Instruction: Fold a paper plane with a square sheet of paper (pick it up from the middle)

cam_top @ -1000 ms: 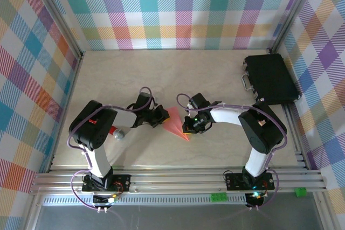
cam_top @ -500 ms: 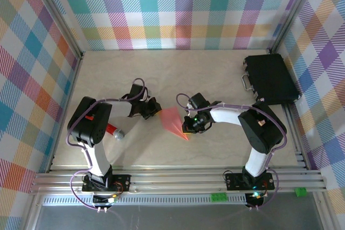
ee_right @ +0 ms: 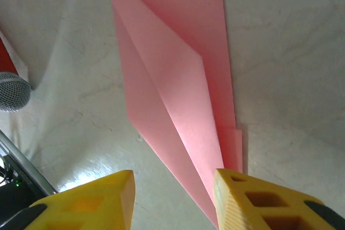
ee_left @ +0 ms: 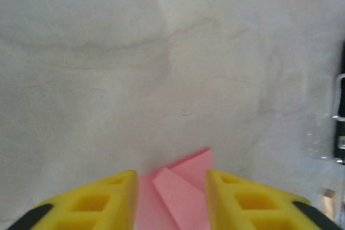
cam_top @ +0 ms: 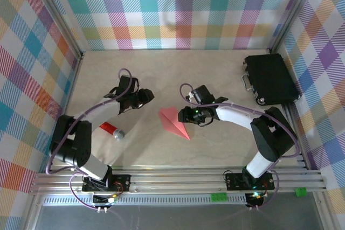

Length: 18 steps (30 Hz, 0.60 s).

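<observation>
Left claw (cam_top: 145, 96) lifted off paper plane (cam_top: 173, 121).

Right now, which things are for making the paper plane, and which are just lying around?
For the job: pink paper plane, left claw, right claw.
Just lying about: black case, red stick with a grey end.

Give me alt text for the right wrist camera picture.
A folded salmon-pink paper plane lies on the table, its narrow end reaching down between the open fingers of the right gripper. A small red object with a mesh tip sits at the left edge.
</observation>
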Tool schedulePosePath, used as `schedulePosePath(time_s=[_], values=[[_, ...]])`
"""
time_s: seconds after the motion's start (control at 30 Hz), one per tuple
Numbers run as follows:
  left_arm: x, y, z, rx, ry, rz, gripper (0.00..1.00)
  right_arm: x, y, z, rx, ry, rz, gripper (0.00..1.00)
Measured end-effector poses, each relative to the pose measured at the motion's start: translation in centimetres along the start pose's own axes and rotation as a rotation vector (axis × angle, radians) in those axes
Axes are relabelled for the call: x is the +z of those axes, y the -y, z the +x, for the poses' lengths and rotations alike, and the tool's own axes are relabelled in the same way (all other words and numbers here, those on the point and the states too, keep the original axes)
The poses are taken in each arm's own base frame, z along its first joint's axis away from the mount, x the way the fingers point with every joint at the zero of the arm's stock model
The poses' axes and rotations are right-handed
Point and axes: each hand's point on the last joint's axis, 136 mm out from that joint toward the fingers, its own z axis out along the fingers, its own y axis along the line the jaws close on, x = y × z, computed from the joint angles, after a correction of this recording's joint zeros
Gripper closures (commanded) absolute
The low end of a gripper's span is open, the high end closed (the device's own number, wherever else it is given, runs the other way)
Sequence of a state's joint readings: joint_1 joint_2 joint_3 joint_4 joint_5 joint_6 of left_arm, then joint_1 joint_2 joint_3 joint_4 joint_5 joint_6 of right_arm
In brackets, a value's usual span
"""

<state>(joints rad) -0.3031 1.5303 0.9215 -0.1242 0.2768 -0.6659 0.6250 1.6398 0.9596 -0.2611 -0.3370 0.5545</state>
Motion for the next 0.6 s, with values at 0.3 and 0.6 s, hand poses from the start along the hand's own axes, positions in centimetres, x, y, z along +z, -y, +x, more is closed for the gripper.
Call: schedulePosePath(time_s=[0.3,0.6], values=[[-0.9,-2.8,5.3,-0.096,-0.070,0.024,0.46,2.0,0.9,-2.0,-0.017,-0.047,-0.033,0.55],[-0.8,-3.8,7.7,-0.157,-0.111,0.039,0.43,3.8,0.8,-2.3,-0.023,-0.115,-0.074,0.64]])
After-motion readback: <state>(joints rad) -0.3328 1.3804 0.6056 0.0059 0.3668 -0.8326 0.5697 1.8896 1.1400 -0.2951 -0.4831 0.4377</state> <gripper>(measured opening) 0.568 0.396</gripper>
